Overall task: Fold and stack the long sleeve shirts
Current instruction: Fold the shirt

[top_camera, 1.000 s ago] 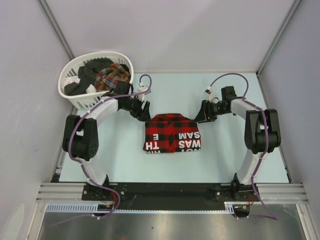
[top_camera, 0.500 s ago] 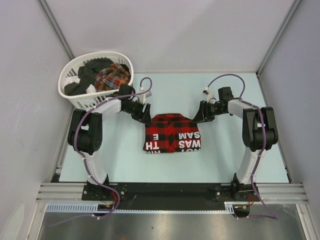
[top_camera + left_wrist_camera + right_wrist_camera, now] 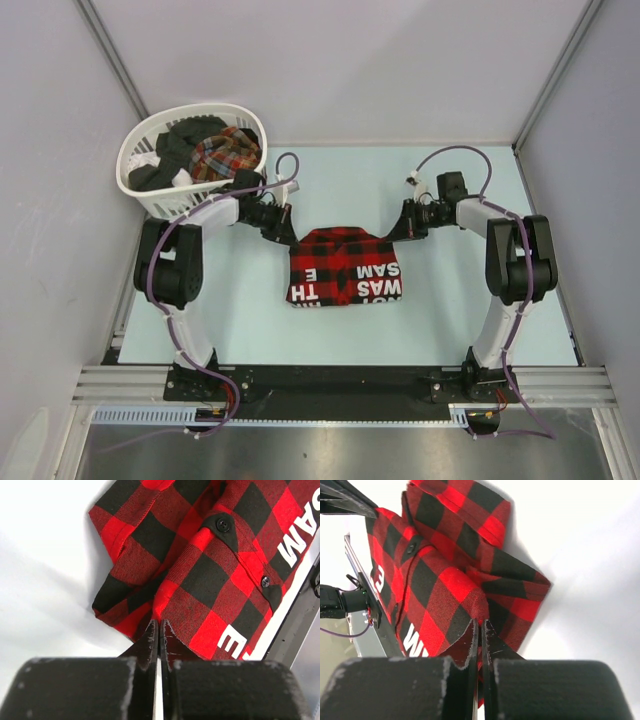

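red-and-black checked shirt point(image 3: 345, 265) folded on the surface point(image 3: 240, 310), a gripper at each far corner.

the shirt lies flat in the middle of the pale surface, folded into a compact block with white lettering along its near edge. the left gripper point(image 3: 288, 236) sits at the shirt's far left corner and the right gripper point(image 3: 396, 236) at its far right corner. in both wrist views the jaws are clenched tip to tip right at the cloth's edge, with fabric pinched between them. farther back on the left, the white basket point(image 3: 165, 205) holds a multicolour plaid shirt point(image 3: 225, 152) among dark clothes point(image 3: 175, 150).
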You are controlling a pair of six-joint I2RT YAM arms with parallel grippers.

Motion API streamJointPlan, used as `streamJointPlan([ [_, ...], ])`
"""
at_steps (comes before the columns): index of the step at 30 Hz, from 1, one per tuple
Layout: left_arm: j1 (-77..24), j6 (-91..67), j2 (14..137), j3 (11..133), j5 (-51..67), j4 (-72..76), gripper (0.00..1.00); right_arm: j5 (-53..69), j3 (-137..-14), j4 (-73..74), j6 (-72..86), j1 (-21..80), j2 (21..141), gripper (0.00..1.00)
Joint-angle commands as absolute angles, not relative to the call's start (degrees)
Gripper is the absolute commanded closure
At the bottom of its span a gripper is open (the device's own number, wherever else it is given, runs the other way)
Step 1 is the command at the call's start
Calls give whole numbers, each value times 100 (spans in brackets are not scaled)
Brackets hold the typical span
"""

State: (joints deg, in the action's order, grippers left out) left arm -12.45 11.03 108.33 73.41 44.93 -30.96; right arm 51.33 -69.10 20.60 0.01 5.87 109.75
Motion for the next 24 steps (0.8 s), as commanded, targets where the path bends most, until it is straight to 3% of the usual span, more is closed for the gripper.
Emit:
streamJointPlan([
  [1, -1169, 1177, 10381, 7515, 4650, -3173, 100, 5274, -7031, 1907, -26, 563, 10459, 100],
  [9, -1125, 1204, 10511, 7857, 4334, -2919, 100, 5107, -7031, 1118, 184, 501, 10450, 100],
  [24, -1064, 273, 11926, 8393, 3682, -1845, 99, 4158, -6987, -1055, 1503, 360, 11856, 100],
])
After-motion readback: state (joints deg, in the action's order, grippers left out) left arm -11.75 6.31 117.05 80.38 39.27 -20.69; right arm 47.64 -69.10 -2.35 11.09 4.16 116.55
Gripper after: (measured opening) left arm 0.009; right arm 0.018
